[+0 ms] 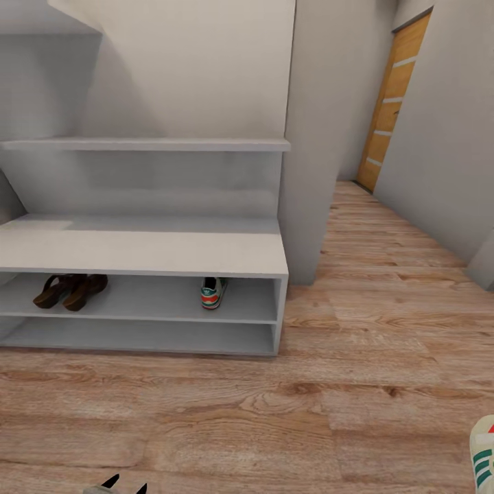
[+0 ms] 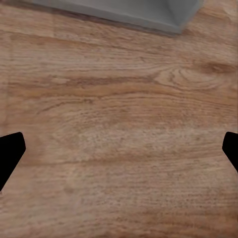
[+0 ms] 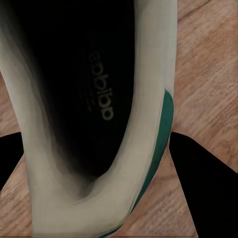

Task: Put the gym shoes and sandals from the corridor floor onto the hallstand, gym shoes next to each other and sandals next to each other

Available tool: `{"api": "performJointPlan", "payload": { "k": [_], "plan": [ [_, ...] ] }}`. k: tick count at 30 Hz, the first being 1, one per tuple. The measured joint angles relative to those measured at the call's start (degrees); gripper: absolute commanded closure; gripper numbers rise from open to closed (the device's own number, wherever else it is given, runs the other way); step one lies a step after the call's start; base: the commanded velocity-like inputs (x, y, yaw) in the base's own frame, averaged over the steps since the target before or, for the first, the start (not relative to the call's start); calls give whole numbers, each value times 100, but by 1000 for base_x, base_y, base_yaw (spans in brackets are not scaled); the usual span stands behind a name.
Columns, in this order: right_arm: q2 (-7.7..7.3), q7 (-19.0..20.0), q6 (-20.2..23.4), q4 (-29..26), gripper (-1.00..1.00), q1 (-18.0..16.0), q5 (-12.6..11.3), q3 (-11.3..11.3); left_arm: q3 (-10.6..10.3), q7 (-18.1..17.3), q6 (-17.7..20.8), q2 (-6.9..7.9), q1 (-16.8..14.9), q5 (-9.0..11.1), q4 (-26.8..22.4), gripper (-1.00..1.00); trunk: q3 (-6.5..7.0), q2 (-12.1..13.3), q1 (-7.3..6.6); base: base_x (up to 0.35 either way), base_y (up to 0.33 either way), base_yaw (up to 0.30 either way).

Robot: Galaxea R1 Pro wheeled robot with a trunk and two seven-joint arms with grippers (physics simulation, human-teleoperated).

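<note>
From my head camera the rack point(image 1: 144, 250) fills the left and centre, its left end cut off by the frame edge. On its upper open shelf the two sandals point(image 1: 68, 289) lie side by side at the left, touching, partly shadowed under the bench top. One gym shoe point(image 1: 213, 292) stands further right on the same shelf, heel toward me, its front hidden in the shade. At the lower right corner a second gym shoe point(image 1: 483, 456) is cropped by the edge: only a cream side with green stripes shows above the floor point(image 1: 329, 412). At the bottom edge, left of centre, two black tips of my left pincer point(image 1: 125, 484) poke into view, the rest out of frame. A wooden door point(image 1: 394, 103) stands at the upper right. In my left wrist camera the left pincer point(image 2: 119, 151) is spread wide, one black finger at each side edge, nothing between them but bare floor; a grey corner of the rack point(image 2: 148, 15) crosses the top. In my right wrist camera the shoe point(image 3: 99, 109) is so close that its ends are cropped: I see its dark inside with blurred lettering and a cream wall with a green stripe. My right pincer point(image 3: 96, 163) has a black finger on either side of that shoe, gripping it.
</note>
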Motion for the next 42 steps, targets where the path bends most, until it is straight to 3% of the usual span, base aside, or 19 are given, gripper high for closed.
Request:
{"api": "performJointPlan", "payload": {
  "k": [14,42],
  "plan": [
    [83,41,0,-2,100,-1,-6,1,3,-20,2,2,1,-1,-6,-100,0,0,1,-115,268,0],
    [85,40,-2,-15,100,-1,-14,-10,3,-16,11,4,2,5,-2,-100,0,0,1,-98,292,0]
  ]
}}
